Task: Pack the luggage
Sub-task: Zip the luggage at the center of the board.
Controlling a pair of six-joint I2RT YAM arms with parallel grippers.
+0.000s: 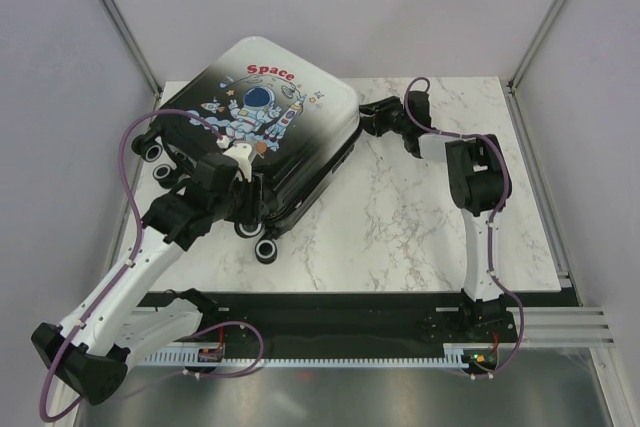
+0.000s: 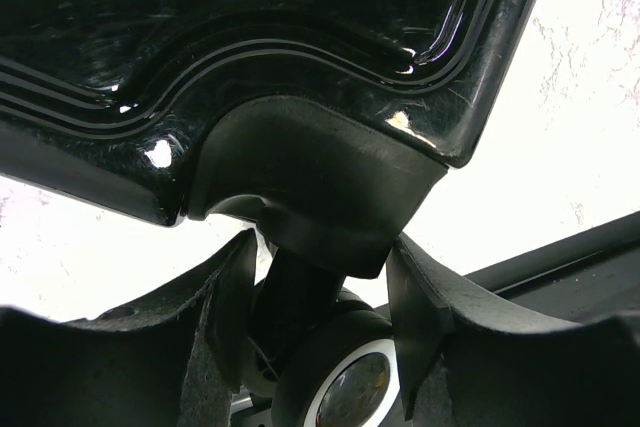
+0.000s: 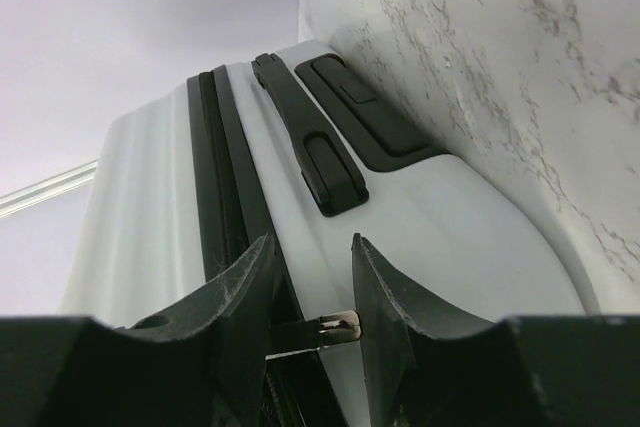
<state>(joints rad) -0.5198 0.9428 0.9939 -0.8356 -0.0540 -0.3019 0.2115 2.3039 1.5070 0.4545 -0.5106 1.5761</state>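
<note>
One luggage (image 1: 270,137), shut, contents hidden, left pincer (image 2: 322,242) part-open astride one caster (image 2: 335,377), right pincer (image 3: 311,242) narrowly apart around one zip pull (image 3: 325,327), grips unclear.

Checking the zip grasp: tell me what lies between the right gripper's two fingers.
A metal zipper pull of the luggage lies in the gap of the right gripper; the right wrist view shows it.

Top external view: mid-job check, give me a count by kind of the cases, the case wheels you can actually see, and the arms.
Luggage: 1
Wheels showing on it: 4
Arms: 2, the left arm and the right arm
Total: 7
</note>
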